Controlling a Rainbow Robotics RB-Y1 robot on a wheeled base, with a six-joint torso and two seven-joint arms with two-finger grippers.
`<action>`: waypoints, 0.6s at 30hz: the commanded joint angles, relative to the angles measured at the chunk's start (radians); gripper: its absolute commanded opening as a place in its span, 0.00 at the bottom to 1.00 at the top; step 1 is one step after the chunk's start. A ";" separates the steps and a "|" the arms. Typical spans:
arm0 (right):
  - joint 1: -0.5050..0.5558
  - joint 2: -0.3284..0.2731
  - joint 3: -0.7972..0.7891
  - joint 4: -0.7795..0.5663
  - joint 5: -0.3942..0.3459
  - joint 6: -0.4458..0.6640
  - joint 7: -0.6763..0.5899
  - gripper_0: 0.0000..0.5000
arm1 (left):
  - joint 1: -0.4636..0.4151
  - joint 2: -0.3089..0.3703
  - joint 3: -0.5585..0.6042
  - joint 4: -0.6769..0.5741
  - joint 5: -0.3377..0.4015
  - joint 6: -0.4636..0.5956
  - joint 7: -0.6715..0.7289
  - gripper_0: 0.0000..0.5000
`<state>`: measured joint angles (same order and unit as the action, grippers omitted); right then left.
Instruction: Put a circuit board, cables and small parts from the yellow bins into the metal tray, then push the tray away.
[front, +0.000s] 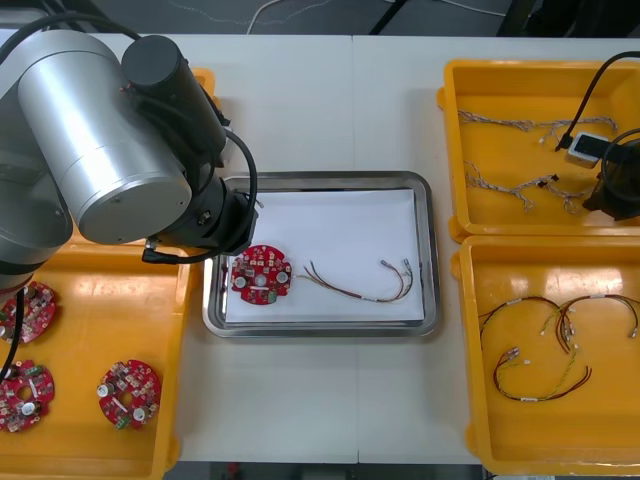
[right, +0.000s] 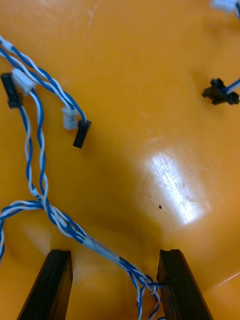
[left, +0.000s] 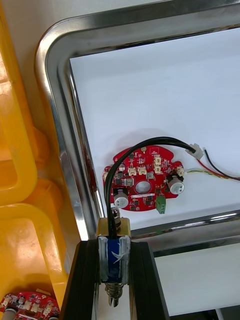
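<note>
The metal tray (front: 320, 178), white inside, holds a round red circuit board (front: 262, 274) and a red and yellow cable (front: 360, 283). My left arm (front: 130, 150) hangs over the tray's left rim (left: 55, 100). The left gripper (left: 114, 245) is shut on the metal and blue end piece of a black cable (left: 150, 142), which arcs over the board (left: 145, 180) to a white connector (left: 196, 150). My right gripper (front: 612, 185) is low in the far right yellow bin (front: 450, 150). It stands open (right: 116, 287), and a twisted blue and white cable (right: 100, 247) runs between its fingers.
Three more red circuit boards (front: 128, 392) lie in the near left bin (front: 100, 320). Red and yellow cables (front: 545, 340) fill the near right bin (front: 470, 400). More blue and white cables (front: 510, 188) lie beside the right gripper. Bare table shows in front of the tray.
</note>
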<state>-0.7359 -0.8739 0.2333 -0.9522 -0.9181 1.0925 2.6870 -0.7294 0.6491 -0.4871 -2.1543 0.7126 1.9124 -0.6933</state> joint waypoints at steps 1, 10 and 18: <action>-0.037 0.007 0.003 0.026 0.002 -0.011 0.018 1.00 | -0.051 -0.023 -0.001 0.005 -0.005 0.007 0.061 0.00; -0.037 0.009 0.011 0.026 -0.015 -0.009 0.018 1.00 | -0.070 -0.062 -0.071 0.137 -0.068 -0.072 0.049 0.00; -0.037 0.023 0.017 0.026 -0.033 -0.009 0.018 1.00 | -0.076 -0.086 -0.091 0.237 -0.085 -0.153 -0.002 0.00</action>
<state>-0.7467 -0.8734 0.2341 -0.9318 -0.9356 1.0919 2.6870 -0.7587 0.5933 -0.5661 -1.9386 0.6426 1.7814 -0.6934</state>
